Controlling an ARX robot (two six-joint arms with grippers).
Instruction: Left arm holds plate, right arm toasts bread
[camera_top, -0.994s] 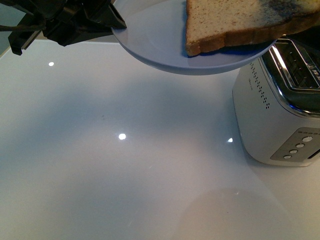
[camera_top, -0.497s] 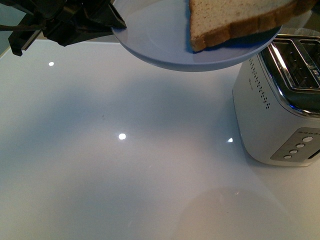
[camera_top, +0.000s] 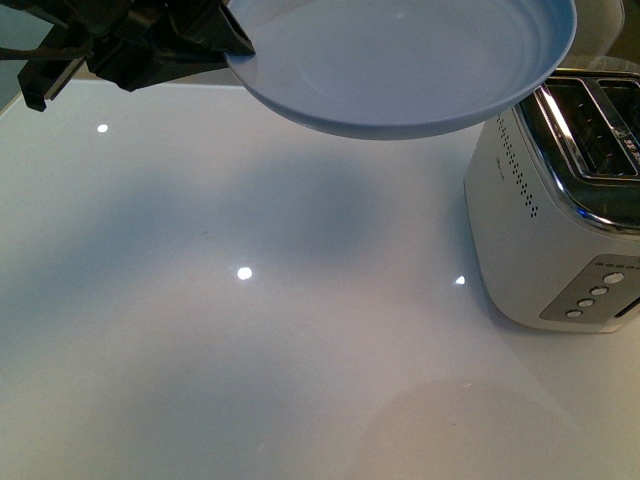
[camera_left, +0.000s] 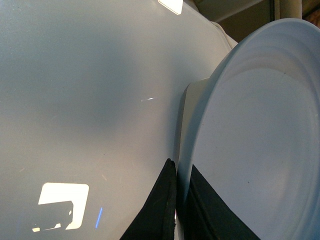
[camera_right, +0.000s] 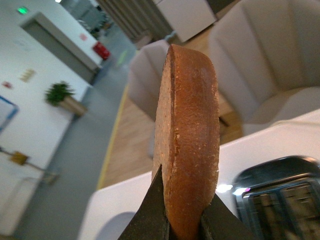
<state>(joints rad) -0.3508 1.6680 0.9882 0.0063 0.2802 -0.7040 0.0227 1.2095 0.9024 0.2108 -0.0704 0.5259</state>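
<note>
The pale blue-grey plate (camera_top: 400, 70) hangs above the white table at the top of the front view, bare. My left gripper (camera_top: 235, 45) is shut on its left rim; the left wrist view shows the black jaws pinching the plate rim (camera_left: 187, 150), gripper (camera_left: 181, 200). My right gripper (camera_right: 182, 212) is out of the front view. In the right wrist view it is shut on the bread (camera_right: 187, 140), held edge-on and upright, brown crust facing the camera, with the toaster slots (camera_right: 280, 205) at the lower right.
A white and chrome toaster (camera_top: 560, 220) with two open slots stands at the right of the table, just under the plate's right edge. The glossy white table (camera_top: 250, 330) spreads below. Chairs and a room show behind the bread.
The bread has been lifted off the plate and out of the front view. The plate and my left gripper have stayed put.
</note>
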